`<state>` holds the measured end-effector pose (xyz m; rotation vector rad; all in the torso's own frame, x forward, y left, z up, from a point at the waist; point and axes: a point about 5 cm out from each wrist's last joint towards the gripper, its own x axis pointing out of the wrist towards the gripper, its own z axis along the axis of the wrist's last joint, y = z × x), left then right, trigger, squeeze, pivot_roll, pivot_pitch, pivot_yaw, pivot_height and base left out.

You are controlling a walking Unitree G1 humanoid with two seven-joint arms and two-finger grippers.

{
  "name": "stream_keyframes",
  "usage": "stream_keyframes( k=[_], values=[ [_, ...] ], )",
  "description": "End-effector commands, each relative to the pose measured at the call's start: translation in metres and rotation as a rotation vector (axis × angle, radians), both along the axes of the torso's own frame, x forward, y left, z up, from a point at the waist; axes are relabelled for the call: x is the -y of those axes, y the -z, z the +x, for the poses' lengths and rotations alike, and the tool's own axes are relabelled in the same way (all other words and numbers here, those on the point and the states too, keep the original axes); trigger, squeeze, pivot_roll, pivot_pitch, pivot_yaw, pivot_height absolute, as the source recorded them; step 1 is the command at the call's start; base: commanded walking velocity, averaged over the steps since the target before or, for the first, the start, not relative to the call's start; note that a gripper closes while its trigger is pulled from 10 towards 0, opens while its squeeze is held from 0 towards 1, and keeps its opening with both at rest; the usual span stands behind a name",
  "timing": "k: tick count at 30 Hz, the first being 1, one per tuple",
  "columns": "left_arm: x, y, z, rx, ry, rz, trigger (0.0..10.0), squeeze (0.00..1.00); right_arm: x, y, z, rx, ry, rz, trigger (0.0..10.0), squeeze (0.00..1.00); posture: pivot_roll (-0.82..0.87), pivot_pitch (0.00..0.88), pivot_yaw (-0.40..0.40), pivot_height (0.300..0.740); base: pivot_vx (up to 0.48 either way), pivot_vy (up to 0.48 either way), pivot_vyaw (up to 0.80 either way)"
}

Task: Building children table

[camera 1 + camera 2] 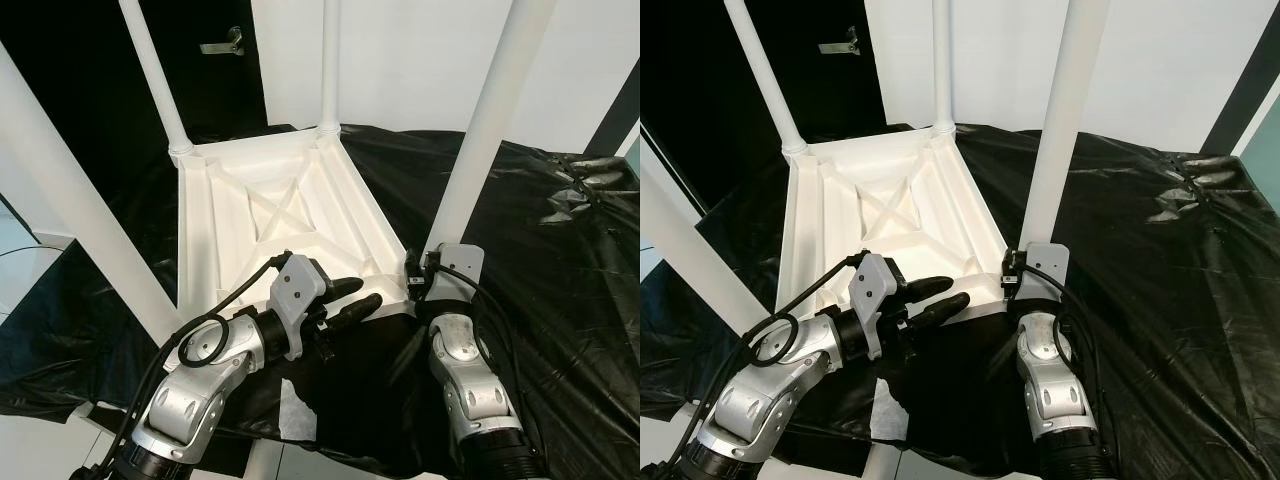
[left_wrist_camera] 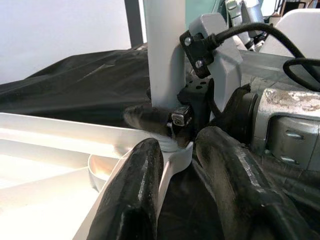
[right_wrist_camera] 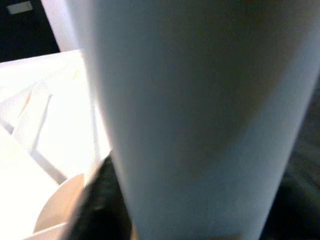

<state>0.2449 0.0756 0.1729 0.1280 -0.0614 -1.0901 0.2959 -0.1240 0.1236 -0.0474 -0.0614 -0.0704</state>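
Tabletop lies upside down on black sheeting, its ribbed white underside facing up at me, with an X-shaped brace in the middle. I count 4 white legs standing up from its corners: the far-left leg, the far-right leg, the near-left leg and the near-right leg.

My right gripper is at the foot of the near-right leg, right where that leg meets the tabletop's corner. In the right wrist view the leg is pressed up close to the camera, and in the left wrist view a black finger wraps against its base, so I read the gripper as clamped on the leg.

My left gripper reaches in from the left, pointing at that same corner. Its 2 black fingers sit slightly parted in the air above the tabletop's near rim, without a clear grip on it.

Behind the table I see a white wall and a dark door with a metal handle.
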Motion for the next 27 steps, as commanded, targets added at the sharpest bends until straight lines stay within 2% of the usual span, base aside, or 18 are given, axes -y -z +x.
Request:
stream_keyframes(
  k=[1,6,10,11,13,14,19,21,24,27],
  values=[
    [0.002,0.001,-0.001,-0.003,0.023,0.015,10.0,0.00,-0.001,0.004,-0.003,-0.012,-0.024,0.002,10.0,1.00,-0.02,0.000,0.009,0.740,0.000,0.000,0.00],
    [0.003,0.001,-0.001,0.000,0.025,0.015,10.0,0.00,0.004,0.002,-0.007,0.011,-0.067,0.001,10.0,1.00,-0.02,0.000,0.010,0.740,0.000,0.000,0.00],
    [0.002,0.000,0.000,0.003,0.026,0.016,10.0,0.00,0.026,0.001,-0.014,0.025,-0.271,-0.038,10.0,1.00,-0.02,0.000,0.013,0.740,0.000,0.000,0.00],
    [0.002,0.000,0.001,0.004,0.027,0.016,10.0,0.00,0.031,0.001,-0.014,0.015,-0.324,-0.038,10.0,0.00,-0.03,0.000,0.016,0.740,0.000,0.000,0.00],
    [0.002,0.000,0.001,0.005,0.027,0.016,10.0,0.00,0.035,0.001,-0.014,0.006,-0.356,-0.034,10.0,0.00,-0.03,0.000,0.016,0.740,0.000,0.000,0.00],
    [0.002,0.000,0.002,0.007,0.027,0.016,10.0,0.00,0.041,-0.002,-0.010,0.006,-0.450,-0.094,10.0,0.00,-0.03,0.000,0.020,0.740,0.000,0.000,0.00],
    [0.002,-0.001,0.003,0.010,0.029,0.016,10.0,0.00,0.047,-0.005,-0.003,-0.005,-0.527,-0.150,10.0,0.00,-0.03,0.000,0.024,0.740,0.000,0.000,0.00],
    [0.002,-0.001,0.005,0.013,0.029,0.017,10.0,0.00,0.051,-0.008,0.009,-0.016,-0.558,-0.204,10.0,0.00,-0.03,0.000,0.022,0.740,0.000,0.000,0.00],
    [0.002,-0.002,0.005,0.016,0.028,0.016,10.0,0.00,0.051,-0.008,0.015,-0.031,-0.591,-0.238,10.0,0.00,-0.02,0.000,0.021,0.740,0.000,0.000,0.00],
    [0.001,-0.003,0.006,0.022,0.020,0.015,10.0,0.00,0.044,-0.009,0.027,-0.066,-0.690,-0.285,10.0,0.00,-0.02,0.000,0.014,0.740,0.000,0.000,0.00]
  ],
)
